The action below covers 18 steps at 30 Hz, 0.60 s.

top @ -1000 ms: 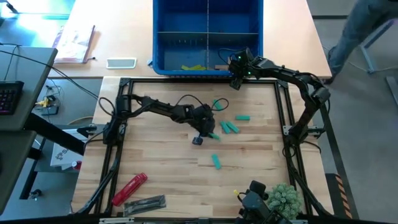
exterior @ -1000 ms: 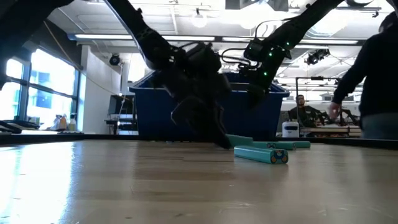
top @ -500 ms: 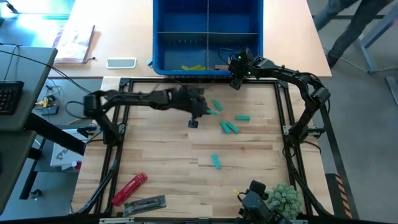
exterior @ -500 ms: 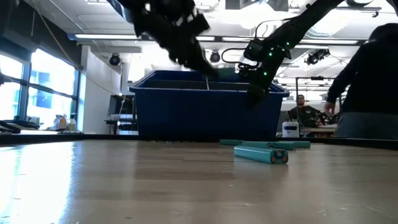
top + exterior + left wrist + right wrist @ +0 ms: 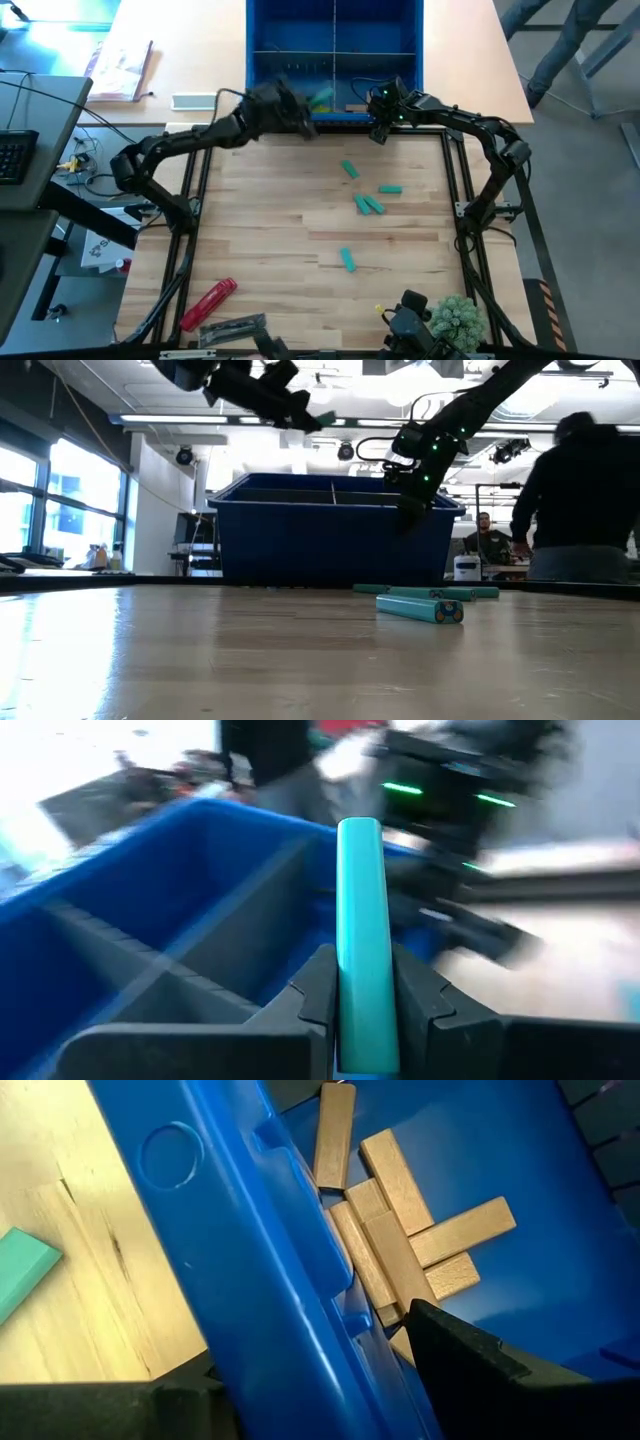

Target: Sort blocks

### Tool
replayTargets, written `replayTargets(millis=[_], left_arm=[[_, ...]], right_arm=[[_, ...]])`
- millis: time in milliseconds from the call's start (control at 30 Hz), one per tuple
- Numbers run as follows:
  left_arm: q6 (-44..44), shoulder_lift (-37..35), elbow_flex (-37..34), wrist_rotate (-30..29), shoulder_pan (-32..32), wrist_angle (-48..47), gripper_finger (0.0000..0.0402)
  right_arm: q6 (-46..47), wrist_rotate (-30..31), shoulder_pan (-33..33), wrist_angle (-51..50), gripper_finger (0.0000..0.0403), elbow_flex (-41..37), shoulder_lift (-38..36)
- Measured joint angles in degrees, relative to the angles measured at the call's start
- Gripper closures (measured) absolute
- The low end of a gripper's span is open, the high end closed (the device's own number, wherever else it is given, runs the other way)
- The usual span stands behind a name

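- While one smooth teal block (image 5: pixel 360 940) lies roughly level, pinched between the closed fingers of the left end effector (image 5: pixel 362 1005), that end effector hangs above the near wall of the blue bin (image 5: pixel 290 118).
- Five more teal blocks lie loose on the worktop (image 5: pixel 270 240): one near the bin (image 5: pixel 349 169), one to its right (image 5: pixel 390 188), two touching side by side (image 5: pixel 370 205), and one alone nearer the front (image 5: pixel 348 260).
- Several tan wooden blocks (image 5: pixel 400 1240), flat rectangular bars, lie heaped and crossed in a bin compartment in the right wrist view; I count about eight.
- Lime block pieces (image 5: pixel 312 108) show in the bin's front compartment; their number cannot be told.
- Over the bin's front right corner sits the right end effector (image 5: pixel 380 128), fingers spread and holding nothing, straddling the bin's wall.
- Pale plank wood forms the worktop, edged by a black frame.
- At the front left lies a red cylindrical tool (image 5: pixel 208 303).
- Beyond is a bright workshop with large windows; a person in dark clothing (image 5: pixel 580 500) stands at the right.
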Motion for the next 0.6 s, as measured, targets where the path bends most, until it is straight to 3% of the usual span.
replayTargets(millis=[367, 600], left_arm=[[-9.0, 2.0, 0.4, -4.3, 16.7, 19.4, 0.0376], [-12.5, 11.6, 9.1, -1.6, 24.3, 20.4, 0.0376]], right_arm=[[0.0, 0.0, 0.0, 0.1, 0.0208, 0.0, 0.0], [0.0, 0.0, 0.0, 0.2, 0.0208, 0.0, 0.0]])
